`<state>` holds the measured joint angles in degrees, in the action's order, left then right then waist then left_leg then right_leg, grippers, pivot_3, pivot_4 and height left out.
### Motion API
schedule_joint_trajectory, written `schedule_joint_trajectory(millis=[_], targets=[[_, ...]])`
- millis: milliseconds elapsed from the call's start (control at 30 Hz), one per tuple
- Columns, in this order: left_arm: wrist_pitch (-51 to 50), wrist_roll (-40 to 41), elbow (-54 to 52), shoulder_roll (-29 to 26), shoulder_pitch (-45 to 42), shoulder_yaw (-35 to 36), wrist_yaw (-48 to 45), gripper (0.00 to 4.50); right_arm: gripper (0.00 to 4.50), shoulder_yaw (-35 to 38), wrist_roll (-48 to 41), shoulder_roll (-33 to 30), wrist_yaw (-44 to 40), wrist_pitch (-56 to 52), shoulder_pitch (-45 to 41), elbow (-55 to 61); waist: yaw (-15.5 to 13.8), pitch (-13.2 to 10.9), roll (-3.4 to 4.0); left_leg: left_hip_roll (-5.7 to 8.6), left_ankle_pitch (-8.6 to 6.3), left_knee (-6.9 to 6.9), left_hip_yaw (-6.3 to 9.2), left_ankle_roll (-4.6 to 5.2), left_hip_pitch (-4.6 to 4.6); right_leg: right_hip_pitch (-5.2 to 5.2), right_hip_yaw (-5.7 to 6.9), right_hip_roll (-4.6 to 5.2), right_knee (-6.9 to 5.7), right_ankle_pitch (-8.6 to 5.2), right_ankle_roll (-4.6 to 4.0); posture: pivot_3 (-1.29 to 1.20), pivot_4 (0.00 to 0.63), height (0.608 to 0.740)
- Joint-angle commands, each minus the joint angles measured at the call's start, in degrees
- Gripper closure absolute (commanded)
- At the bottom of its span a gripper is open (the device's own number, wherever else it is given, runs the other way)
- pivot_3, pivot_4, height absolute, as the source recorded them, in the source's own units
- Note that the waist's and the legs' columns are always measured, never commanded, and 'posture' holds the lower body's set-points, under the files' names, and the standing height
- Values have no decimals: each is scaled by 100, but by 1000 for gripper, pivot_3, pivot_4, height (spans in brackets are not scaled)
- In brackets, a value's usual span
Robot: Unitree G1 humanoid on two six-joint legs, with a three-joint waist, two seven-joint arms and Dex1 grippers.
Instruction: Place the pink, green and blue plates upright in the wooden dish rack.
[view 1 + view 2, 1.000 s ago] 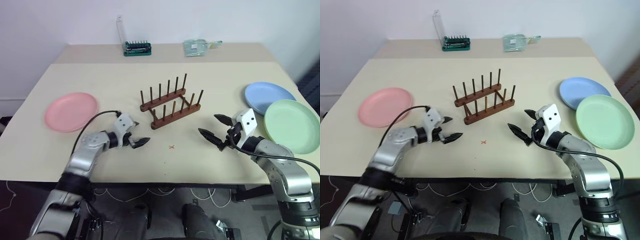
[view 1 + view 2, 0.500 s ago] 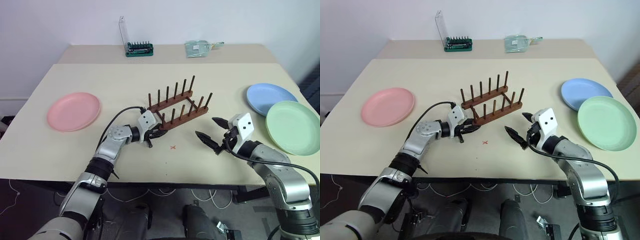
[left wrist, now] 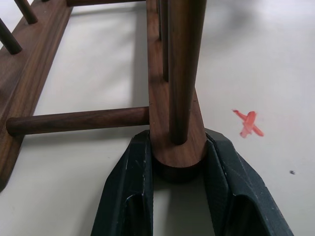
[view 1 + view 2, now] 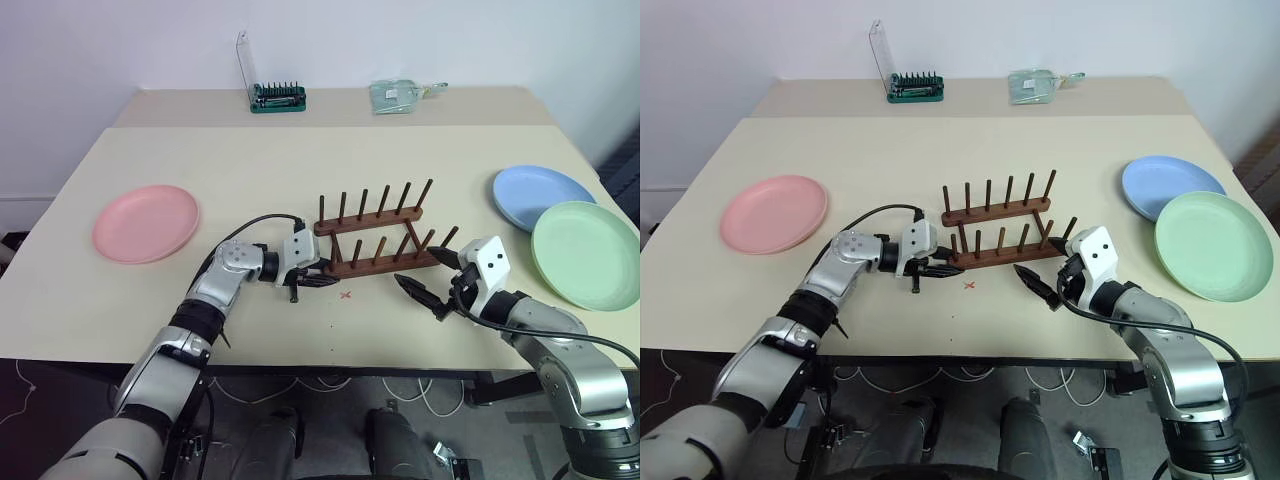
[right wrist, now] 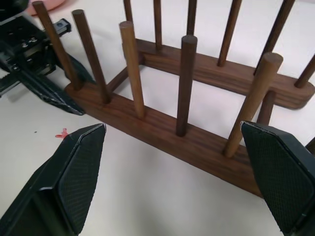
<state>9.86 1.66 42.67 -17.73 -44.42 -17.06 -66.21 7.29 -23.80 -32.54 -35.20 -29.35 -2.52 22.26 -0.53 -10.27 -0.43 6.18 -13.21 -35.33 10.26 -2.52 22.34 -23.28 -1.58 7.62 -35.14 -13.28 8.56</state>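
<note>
Left wrist view | left hand (image 3: 179, 169) clamps smooth rounded dark-wood rack (image 3: 174, 118) rail

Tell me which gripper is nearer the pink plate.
Left. The left gripper is clamped on the wooden dish rack's near rail end, closer to the pink plate; the right gripper hangs open beyond the rack's far end.

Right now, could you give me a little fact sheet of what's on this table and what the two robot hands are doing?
Rack: small dark brown wooden dish rack with two rows of upright pegs, mid-table, no plates in it
Left gripper: shut on the end of the rack's near rail
Right gripper: open, at the rack's other end, not touching it
Pink plate: flat on the table, robot's left
Blue plate: flat, robot's right
Green plate: flat, beside the blue one, nearer the robot
Mark: small red cross in front of the rack
</note>
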Motion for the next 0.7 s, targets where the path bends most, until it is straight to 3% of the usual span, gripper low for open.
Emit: schedule_joint_trajectory(millis=[33, 133, 233, 267, 367, 567, 600, 700], targets=[[196, -236, 514, -71, -167, 53, 167, 1715, 0, 151, -33, -15, 39, 101, 29, 242, 11, 0, 0, 0, 0, 0, 1, 0, 0, 0, 0, 0, 0, 0, 0, 0, 150, 740], [109, -204, 483, -250, -118, 159, 188, 349, 0, 275, 4, -100, 45, 125, 73, 174, 62, 0, 0, -1, 0, 0, 1, 0, -2, -1, 0, -2, -3, 0, 0, 0, 150, 740], [-382, -10, 5, -511, 153, 368, 145, 349, 0, 449, -61, -218, -55, 86, 132, 107, 162, 1, 1, -2, 0, 2, 2, 0, -3, -2, 0, -3, -6, 0, 0, 0, 150, 740], [-590, 86, -250, -619, 305, 432, 67, 287, 264, 476, -59, -281, -104, 56, 166, 80, 179, 1, 2, -2, 0, 2, 2, 0, -4, -2, 0, -3, -7, 0, 0, 0, 150, 740], [-1282, 393, -1292, -987, 910, 550, -207, 1220, 1307, 402, 64, -485, -220, 40, 266, -17, 272, 3, 5, -9, 0, 6, 3, 0, -8, -5, 0, -9, -14, 0, 0, 0, 150, 740], [-2224, 614, -2880, -1272, 1769, 427, -245, 4210, 4417, 30, 479, -660, -244, 47, 220, -329, 260, 7, 12, -12, 0, 7, 2, 0, -13, -3, -2, -7, -21, 0, -3, 0, 150, 740], [-2385, 570, -3190, -1243, 1899, 317, -178, 4482, 4500, -114, 624, -662, -202, 72, 159, -385, 252, 7, 12, -12, 0, 7, 2, 0, -12, -3, -2, -7, -19, 0, -3, 0, 150, 740], [-2726, 529, -3686, -839, 2035, 100, 223, 4482, 4500, -641, 1206, -557, 120, 25, -263, -843, 195, 9, 13, -10, 0, 6, 0, 0, -12, 3, -2, -3, -10, 0, -2, 0, 150, 740]])
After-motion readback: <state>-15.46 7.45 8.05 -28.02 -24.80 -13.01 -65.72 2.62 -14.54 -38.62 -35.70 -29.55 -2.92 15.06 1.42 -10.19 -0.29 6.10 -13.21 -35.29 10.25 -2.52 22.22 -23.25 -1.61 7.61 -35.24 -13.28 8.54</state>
